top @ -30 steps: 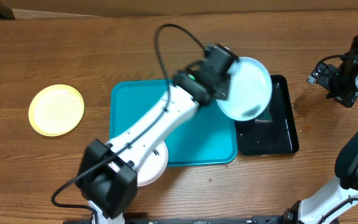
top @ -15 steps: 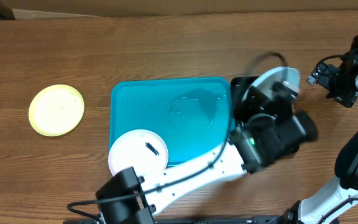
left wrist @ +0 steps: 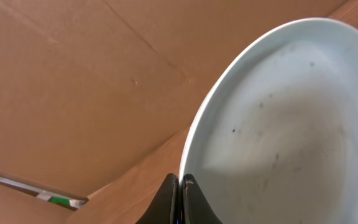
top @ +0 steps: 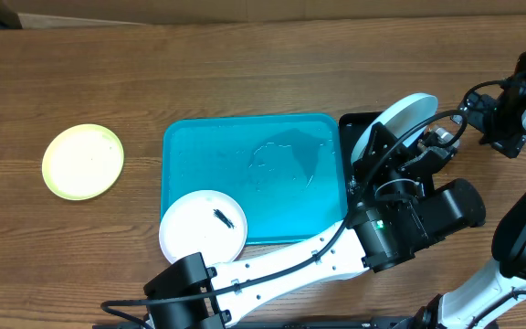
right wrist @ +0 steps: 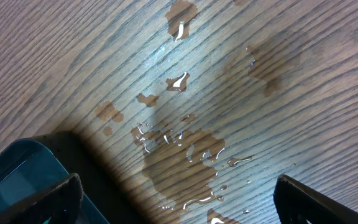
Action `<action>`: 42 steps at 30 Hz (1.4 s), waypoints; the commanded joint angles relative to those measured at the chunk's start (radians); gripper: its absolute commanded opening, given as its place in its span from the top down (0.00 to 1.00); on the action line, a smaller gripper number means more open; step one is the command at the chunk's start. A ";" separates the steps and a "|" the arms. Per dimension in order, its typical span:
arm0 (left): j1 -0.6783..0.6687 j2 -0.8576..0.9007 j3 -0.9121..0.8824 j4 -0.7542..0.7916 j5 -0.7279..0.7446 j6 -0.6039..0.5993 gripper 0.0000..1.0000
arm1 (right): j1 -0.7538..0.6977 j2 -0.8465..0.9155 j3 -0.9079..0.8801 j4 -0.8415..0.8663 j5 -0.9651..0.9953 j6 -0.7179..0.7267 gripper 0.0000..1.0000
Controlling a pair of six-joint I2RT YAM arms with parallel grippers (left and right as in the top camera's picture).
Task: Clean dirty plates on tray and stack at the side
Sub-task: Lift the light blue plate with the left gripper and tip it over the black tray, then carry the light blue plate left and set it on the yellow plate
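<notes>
My left gripper (top: 379, 151) is shut on the rim of the light cyan plate (top: 402, 117) and holds it tilted on edge above the black tray. In the left wrist view the jaws (left wrist: 180, 182) pinch the plate's edge (left wrist: 278, 124), which shows small dark specks. The turquoise tray (top: 245, 137) lies mid-table, wet in the middle. The white plate (top: 199, 233) with a dark smear rests at the tray's front left corner. The yellow-green plate (top: 82, 161) lies on the table at the far left. My right gripper (top: 493, 123) is open and empty at the far right (right wrist: 179, 199).
A glossy black tray (top: 352, 122) lies right of the turquoise tray, mostly hidden under my left arm; its corner shows in the right wrist view (right wrist: 17, 168). Water puddles (right wrist: 179, 146) lie on the wood below my right gripper. A cardboard wall stands along the far edge.
My left arm swung from above the turquoise tray to the right, tipping the cyan plate up on edge over the black tray. The white plate came into view. The right arm stayed still.
</notes>
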 commanded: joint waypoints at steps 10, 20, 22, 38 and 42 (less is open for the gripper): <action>-0.006 0.002 0.026 -0.026 0.079 -0.008 0.96 | -0.002 -0.008 0.027 0.002 -0.002 0.005 0.00; 0.136 0.009 0.018 -0.322 0.629 -0.510 0.96 | -0.002 -0.008 0.027 0.002 -0.002 0.005 0.00; 0.206 0.009 0.015 -0.351 0.775 -0.551 0.96 | -0.002 -0.008 0.027 0.002 -0.002 0.005 0.00; 1.035 0.009 0.014 -0.574 1.810 -0.554 0.96 | -0.002 -0.008 0.027 0.002 -0.002 0.005 0.00; 1.238 0.009 0.013 -0.654 1.805 -0.510 0.96 | -0.002 -0.008 0.027 0.002 -0.002 0.005 0.00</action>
